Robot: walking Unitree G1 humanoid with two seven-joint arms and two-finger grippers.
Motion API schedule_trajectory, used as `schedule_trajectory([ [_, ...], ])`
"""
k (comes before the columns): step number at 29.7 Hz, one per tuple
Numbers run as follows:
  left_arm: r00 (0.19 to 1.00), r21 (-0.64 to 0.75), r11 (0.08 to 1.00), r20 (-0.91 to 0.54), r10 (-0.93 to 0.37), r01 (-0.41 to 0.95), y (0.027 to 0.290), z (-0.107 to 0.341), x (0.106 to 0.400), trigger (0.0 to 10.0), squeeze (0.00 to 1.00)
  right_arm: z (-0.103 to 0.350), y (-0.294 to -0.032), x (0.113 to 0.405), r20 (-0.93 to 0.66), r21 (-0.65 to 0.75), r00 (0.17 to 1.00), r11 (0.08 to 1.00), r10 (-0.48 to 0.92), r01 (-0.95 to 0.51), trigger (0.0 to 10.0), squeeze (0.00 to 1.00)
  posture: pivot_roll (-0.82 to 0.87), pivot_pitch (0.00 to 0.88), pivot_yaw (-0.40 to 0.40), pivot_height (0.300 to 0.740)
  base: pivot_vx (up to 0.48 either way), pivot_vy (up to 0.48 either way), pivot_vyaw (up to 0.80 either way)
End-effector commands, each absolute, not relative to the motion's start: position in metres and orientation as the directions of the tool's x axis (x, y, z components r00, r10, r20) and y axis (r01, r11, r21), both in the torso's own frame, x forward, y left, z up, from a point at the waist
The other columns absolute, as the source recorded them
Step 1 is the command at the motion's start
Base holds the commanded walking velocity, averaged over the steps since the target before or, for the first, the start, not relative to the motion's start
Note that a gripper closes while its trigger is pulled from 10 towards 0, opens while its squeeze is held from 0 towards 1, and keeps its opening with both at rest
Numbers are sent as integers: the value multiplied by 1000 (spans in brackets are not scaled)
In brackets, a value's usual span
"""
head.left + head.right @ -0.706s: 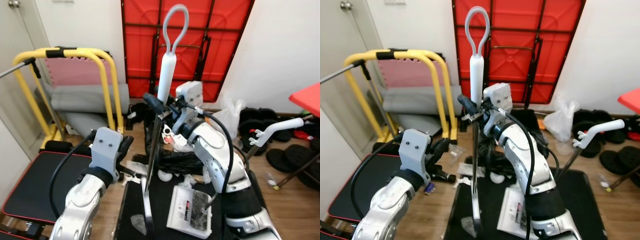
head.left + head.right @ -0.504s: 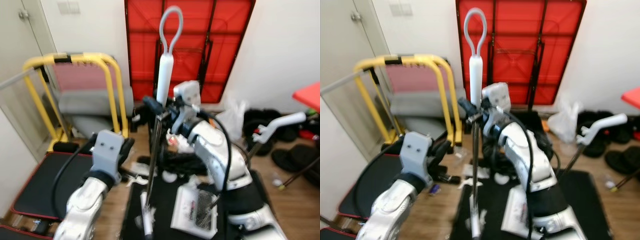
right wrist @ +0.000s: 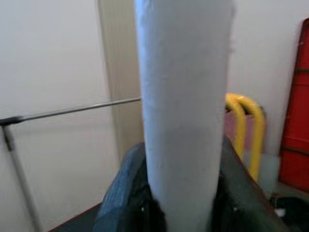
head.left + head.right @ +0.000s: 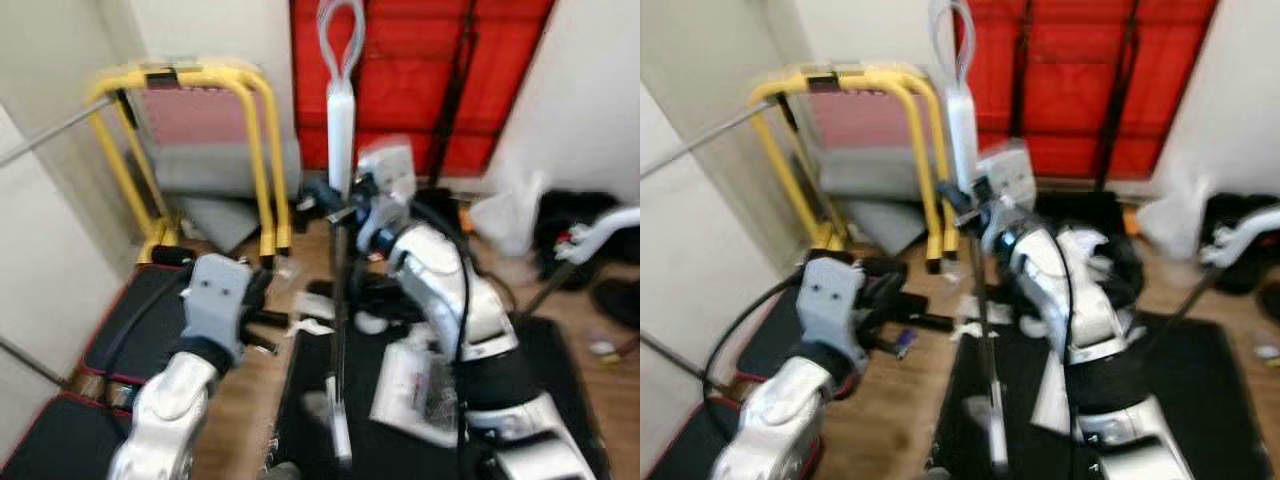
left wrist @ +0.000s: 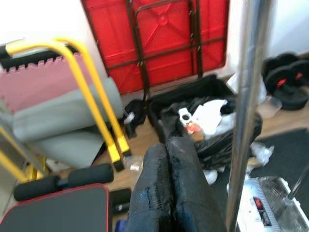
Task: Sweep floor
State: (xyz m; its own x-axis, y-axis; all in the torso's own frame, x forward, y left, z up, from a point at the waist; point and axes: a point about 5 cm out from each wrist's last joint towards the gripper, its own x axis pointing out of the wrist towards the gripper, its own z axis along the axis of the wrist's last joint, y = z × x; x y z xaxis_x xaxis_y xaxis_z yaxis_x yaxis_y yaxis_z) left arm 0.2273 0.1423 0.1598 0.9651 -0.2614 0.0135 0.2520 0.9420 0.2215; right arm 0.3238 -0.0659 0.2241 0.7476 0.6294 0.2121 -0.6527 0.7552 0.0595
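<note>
The broom stands upright in front of me, with a white grip point(image 4: 340, 125) ending in a loop and a metal pole point(image 4: 339, 300) running down to the black mat. My right gripper point(image 4: 328, 196) is shut on the broom on the lower part of the white grip. In the right wrist view the white grip point(image 3: 183, 96) sits between the two black fingers point(image 3: 120, 193). My left gripper point(image 4: 262, 296) is held left of the pole at a lower height, apart from it. Its fingers point(image 5: 166, 183) are pressed together with nothing between them, and the pole point(image 5: 247, 96) passes beside them. A white dustpan point(image 4: 412, 388) lies on the mat.
A yellow tube frame point(image 4: 190, 85) with grey and pink pads stands at the back left. A red folded table point(image 4: 420, 90) leans on the wall behind. A black bench pad point(image 4: 125, 325) lies at my left, a black mat point(image 4: 565, 370) under me, and paper scraps point(image 4: 312, 310) are on the wood floor.
The whole picture has shifted and blurred, so the camera has turned, with more of the left wall in view. Both arms keep their pose and the right gripper still holds the broom.
</note>
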Motion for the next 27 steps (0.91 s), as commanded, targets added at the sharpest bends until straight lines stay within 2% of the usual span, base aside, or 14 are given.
schedule_trajectory([
  [1, 968, 224, 945, 24, -251, 240, 139, 162, 226, 10000, 0, 235, -71, 323, 278, 100, 719, 726, 637, -681, 10000, 0, -55, 129, -12, 740, 341, 0, 0],
  [3, 967, 229, 943, 20, -254, 243, 139, 162, 226, 10000, 0, 235, -73, 324, 289, 135, 722, 719, 629, -681, 10000, 0, -55, 128, -9, 740, 347, 0, 0],
  [12, 964, 235, 938, 13, -266, 256, 137, 163, 227, 10000, 0, 236, -73, 325, 296, 139, 735, 734, 609, -664, 10000, 0, -55, 123, -7, 740, 361, 0, 0],
  [27, 961, 229, 935, 0, -278, 271, 134, 162, 226, 10000, 0, 225, -66, 324, 192, 85, 760, 761, 621, -643, 10000, 0, -57, 119, -10, 740, 0, 0, 0],
])
